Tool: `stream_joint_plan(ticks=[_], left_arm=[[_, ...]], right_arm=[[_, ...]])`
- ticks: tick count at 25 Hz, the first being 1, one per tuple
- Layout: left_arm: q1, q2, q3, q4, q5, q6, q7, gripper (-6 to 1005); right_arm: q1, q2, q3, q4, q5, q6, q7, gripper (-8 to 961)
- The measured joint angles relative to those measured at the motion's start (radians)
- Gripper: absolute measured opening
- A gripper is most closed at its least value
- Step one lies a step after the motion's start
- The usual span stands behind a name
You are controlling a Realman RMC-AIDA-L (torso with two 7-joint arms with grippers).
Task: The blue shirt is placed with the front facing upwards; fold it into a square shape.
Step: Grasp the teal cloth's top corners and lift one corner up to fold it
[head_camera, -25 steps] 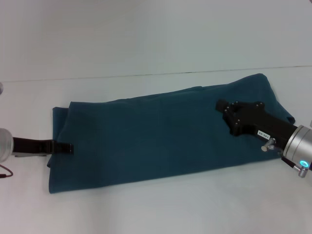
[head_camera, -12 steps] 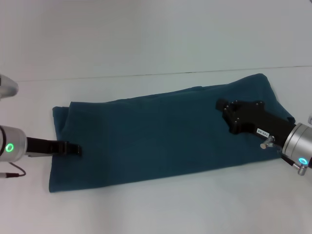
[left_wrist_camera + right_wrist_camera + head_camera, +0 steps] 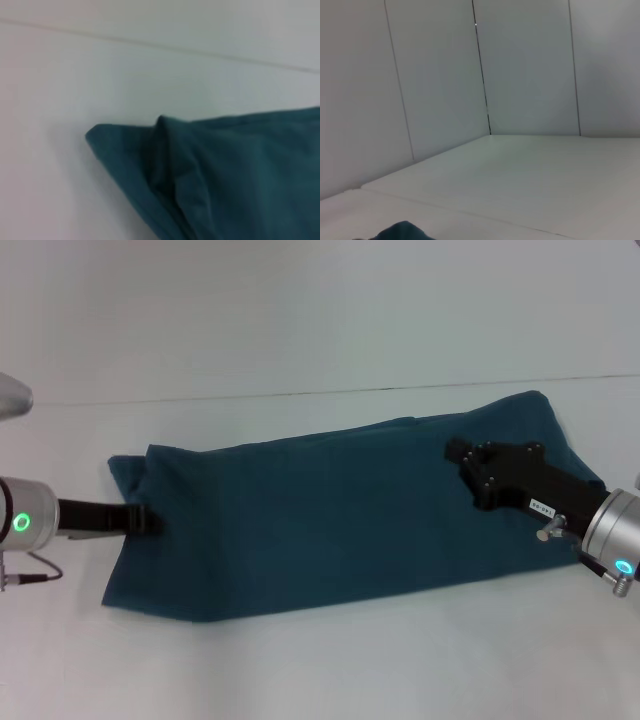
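Closing on the left end of the dark teal-blue cotton shirt lying on the white table, your left gripper has yet to clamp it, across from the right gripper, whose grip I cannot tell.

No readable text anywhere. Only a small white sticker on the black body of the right gripper in the head view, with dark marks too small to make out. No lettering showing on the large dark teal-blue cotton shirt, plain face up on the white table. Nothing written in either wrist view.
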Motion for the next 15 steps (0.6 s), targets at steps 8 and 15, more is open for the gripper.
stream_joint_plan(ticks=[8, 15], left_arm=[[0.004, 0.019, -0.002, 0.012, -0.129, 0.022, 0.064, 91], [-0.019, 0.008, 0.003, -0.005, -0.138, 0.031, 0.077, 41]], right_arm=[[-0.002, 0.000, 0.003, 0.000, 0.006, 0.001, 0.000, -1], [0.002, 0.006, 0.027, 0.016, 0.035, 0.003, -0.026, -1]])
